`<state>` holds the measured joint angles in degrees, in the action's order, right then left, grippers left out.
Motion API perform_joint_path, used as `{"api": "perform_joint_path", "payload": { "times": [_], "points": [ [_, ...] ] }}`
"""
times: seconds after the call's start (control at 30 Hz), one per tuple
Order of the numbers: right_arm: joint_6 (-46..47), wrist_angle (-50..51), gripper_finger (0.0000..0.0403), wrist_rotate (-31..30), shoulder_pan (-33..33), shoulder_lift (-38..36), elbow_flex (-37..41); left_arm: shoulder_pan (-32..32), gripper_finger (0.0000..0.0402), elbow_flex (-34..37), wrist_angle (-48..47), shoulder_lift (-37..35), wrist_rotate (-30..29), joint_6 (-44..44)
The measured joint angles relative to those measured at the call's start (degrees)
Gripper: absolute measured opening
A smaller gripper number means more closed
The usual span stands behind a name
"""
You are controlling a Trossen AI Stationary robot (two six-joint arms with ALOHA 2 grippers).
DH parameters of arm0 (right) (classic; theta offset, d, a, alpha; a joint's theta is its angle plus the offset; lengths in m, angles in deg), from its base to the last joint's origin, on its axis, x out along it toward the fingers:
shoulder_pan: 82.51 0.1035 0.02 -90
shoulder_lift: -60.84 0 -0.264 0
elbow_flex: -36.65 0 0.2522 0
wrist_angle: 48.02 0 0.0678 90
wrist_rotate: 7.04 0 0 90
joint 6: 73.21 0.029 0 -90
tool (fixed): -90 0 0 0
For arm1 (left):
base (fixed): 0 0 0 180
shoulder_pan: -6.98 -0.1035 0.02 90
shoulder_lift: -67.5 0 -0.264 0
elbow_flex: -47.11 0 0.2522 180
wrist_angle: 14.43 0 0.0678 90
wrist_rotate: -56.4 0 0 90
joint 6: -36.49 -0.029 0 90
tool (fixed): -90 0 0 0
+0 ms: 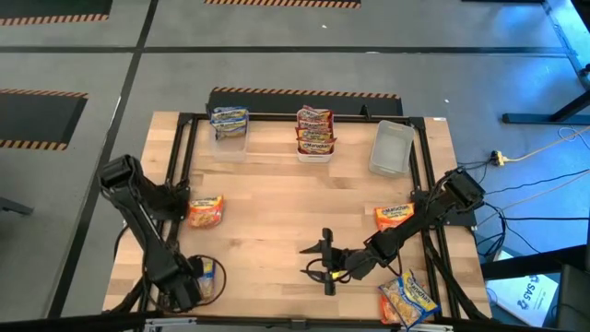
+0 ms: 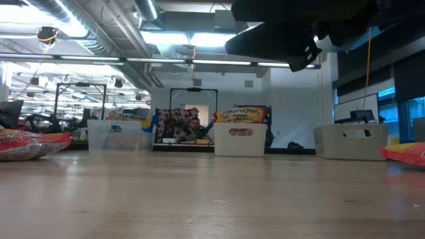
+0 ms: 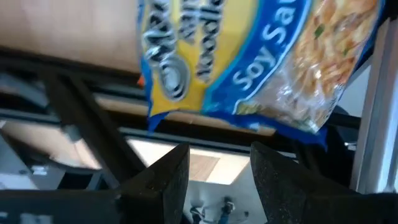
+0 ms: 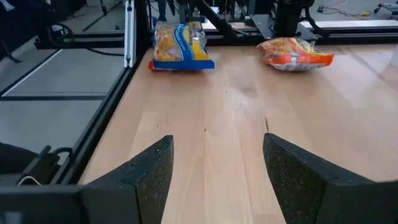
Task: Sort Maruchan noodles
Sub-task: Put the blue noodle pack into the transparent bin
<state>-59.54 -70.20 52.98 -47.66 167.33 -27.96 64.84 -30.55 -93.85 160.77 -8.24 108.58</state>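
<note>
Maruchan noodle packets lie flat on the wooden table [image 1: 277, 212]. A blue-yellow packet [image 1: 209, 275] [image 3: 249, 56] lies at the near left corner, and my left gripper [image 1: 189, 290] [image 3: 217, 165] hangs open over its edge, tipped steeply down, fingers clear of it. Three orange packets [image 1: 205, 210] [image 1: 395, 215] and another blue-yellow one [image 1: 410, 300] lie loose. My right gripper [image 1: 320, 261] [image 4: 217, 155] is open low over bare wood at the near middle, nearly level, pointing toward the table's left. The left far bin [image 1: 229, 129] holds blue packets and the middle bin [image 1: 313, 138] red ones.
A third clear bin [image 1: 392, 148] stands at the far right with nothing in it. A black frame [image 1: 175, 166] runs along the table's edges. Bare wood lies between the bins and the arms. In the low view, a person [image 2: 192, 127] shows in the room beyond the table.
</note>
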Motion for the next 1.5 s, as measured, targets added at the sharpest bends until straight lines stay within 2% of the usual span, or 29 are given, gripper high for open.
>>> {"api": "perform_joint_path", "payload": {
  "times": [0.07, 0.23, 0.43, 0.63, 0.9, 1.07, 1.17, 1.3, 1.43, 1.5],
  "points": [
    [0.0, 0.1, 0.0232, 0.0, 0.0, 0.0, 0.0, 0.0, 0.0164, 0.0, 1.9, 1.1, -0.3, -0.7],
    [0.0, 0.1, 0.0232, 0.1, 0.0, 0.0, 0.0, 0.0, 0.0164, 0.0, 6.7, 2.5, -5.5, -2.3],
    [0.0, 0.0, 0.0232, 0.0, 0.0, 0.0, 0.0, -1.6, 0.0164, 0.0, 10.3, 2.5, -13.8, -3.6],
    [0.1, -0.4, 0.0232, -0.5, 0.0, 0.0, 0.0, -5.3, 0.0164, 0.0, 13.2, 2.7, -24.3, -9.6],
    [0.2, -0.4, 0.0232, -0.9, 0.0, 0.0, 0.0, -11.6, 0.0164, 0.0, 18.0, 8.8, -26.2, -19.7],
    [0.1, -0.5, 0.0232, -0.9, 0.0, 0.2, 0.0, -14.9, 0.0164, -0.1, 28.0, 11.7, -26.9, -25.5],
    [0.6, -0.5, 0.0232, -0.3, 0.0, 0.6, 0.0, -16.7, 0.0164, -0.1, 34.0, 12.1, -29.6, -28.8],
    [2.2, -0.2, 0.0232, 1.4, 0.0, 0.9, 0.0, -19.4, 0.0164, 0.1, 38.3, 11.3, -33.5, -32.2],
    [5.6, 3.5, 0.0232, 5.9, 0.0, 0.9, -2.3, -21.2, 0.0164, 0.1, 36.6, 7.7, -33.6, -33.7],
    [7.2, 6.7, 0.0232, 7.2, 0.0, 1.2, -4.5, -21.0, 0.0164, 0.1, 36.2, 5.1, -37.0, -34.0]
  ]
}}
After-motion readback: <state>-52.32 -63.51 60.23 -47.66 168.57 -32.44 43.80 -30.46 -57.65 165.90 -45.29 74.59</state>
